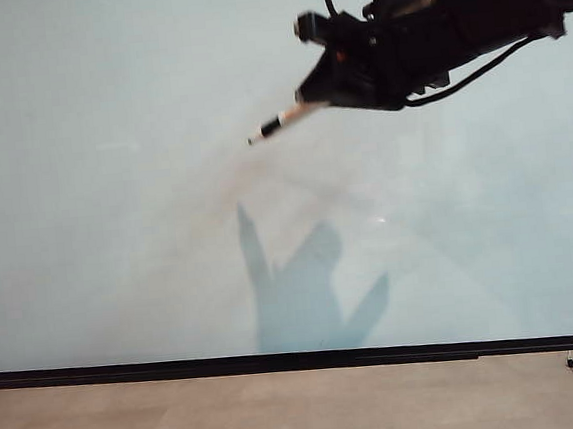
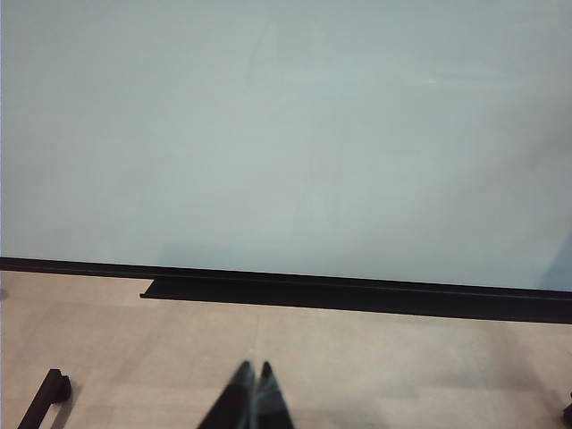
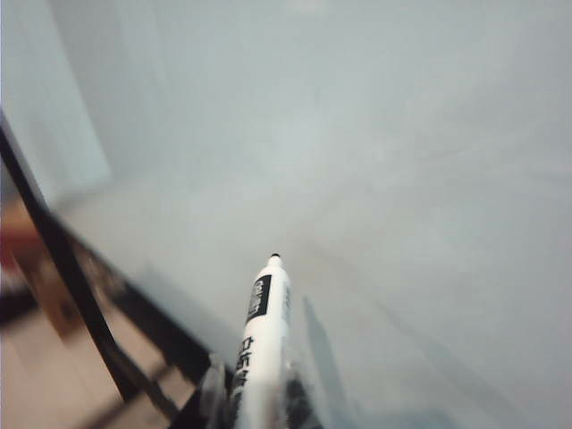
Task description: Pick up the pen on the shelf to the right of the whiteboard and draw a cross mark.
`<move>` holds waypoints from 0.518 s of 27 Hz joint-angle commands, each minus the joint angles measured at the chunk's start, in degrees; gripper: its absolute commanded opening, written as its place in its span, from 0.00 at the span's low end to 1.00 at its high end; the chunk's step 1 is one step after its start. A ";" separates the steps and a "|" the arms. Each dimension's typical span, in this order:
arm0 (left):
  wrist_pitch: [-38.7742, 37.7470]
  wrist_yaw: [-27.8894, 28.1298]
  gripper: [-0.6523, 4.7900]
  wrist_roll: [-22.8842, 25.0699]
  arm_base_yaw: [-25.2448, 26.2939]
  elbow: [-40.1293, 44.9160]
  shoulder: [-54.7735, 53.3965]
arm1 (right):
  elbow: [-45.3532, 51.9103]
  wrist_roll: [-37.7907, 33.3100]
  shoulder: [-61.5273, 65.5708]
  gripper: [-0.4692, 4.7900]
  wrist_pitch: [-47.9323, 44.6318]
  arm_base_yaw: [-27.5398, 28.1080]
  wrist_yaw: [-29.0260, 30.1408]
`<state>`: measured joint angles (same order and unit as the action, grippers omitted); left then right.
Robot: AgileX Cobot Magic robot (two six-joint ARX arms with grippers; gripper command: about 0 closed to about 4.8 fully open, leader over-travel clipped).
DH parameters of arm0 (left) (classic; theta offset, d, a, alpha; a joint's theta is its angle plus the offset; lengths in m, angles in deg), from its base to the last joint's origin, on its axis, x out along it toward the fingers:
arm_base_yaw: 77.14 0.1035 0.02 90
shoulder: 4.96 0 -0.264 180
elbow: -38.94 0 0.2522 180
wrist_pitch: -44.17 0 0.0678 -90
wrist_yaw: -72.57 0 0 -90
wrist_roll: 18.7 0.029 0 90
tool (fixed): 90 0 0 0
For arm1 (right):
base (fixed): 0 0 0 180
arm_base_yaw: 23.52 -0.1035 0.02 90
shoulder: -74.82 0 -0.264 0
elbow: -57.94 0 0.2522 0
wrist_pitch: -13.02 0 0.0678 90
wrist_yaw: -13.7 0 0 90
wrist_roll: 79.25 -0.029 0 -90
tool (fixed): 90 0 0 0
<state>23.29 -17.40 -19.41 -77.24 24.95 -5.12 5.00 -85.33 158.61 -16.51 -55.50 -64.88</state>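
The pen (image 1: 281,123) sits pinched in my right hand (image 1: 328,90), its white barrel sticking out past my fingers with the black band and small black tip leading. In the exterior view it slants down and to the left, high in front of the whiteboard (image 1: 114,189); whether the tip touches the glossy surface I cannot tell. From my right wrist the pen (image 3: 261,349) rises out of my right hand (image 3: 255,402) toward the whiteboard (image 3: 402,161), black print running along the barrel. My arm's shadow falls on the board lower down, above the thin black strip (image 1: 179,367) at its lower edge. My left hand (image 2: 252,393) hangs low over the floor (image 2: 402,366), its 2 fingers pressed together, pinching nothing, the whiteboard (image 2: 286,134) ahead of it.
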 commanded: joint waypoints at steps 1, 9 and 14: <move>0.37 -0.22 0.11 0.26 0.00 -0.15 -0.02 | -0.33 -9.70 2.16 0.08 -9.86 -0.04 -0.35; 0.37 -0.22 0.11 0.26 0.00 -0.15 -0.02 | -0.31 -12.63 3.39 0.08 -15.65 -0.15 -0.87; 0.37 -0.22 0.11 0.24 0.00 -0.15 -0.02 | -0.59 -13.49 3.37 0.08 -18.78 -0.13 -2.78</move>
<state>23.29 -17.40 -19.41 -77.24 24.93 -5.12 4.89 -98.49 162.22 -34.00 -55.57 -66.98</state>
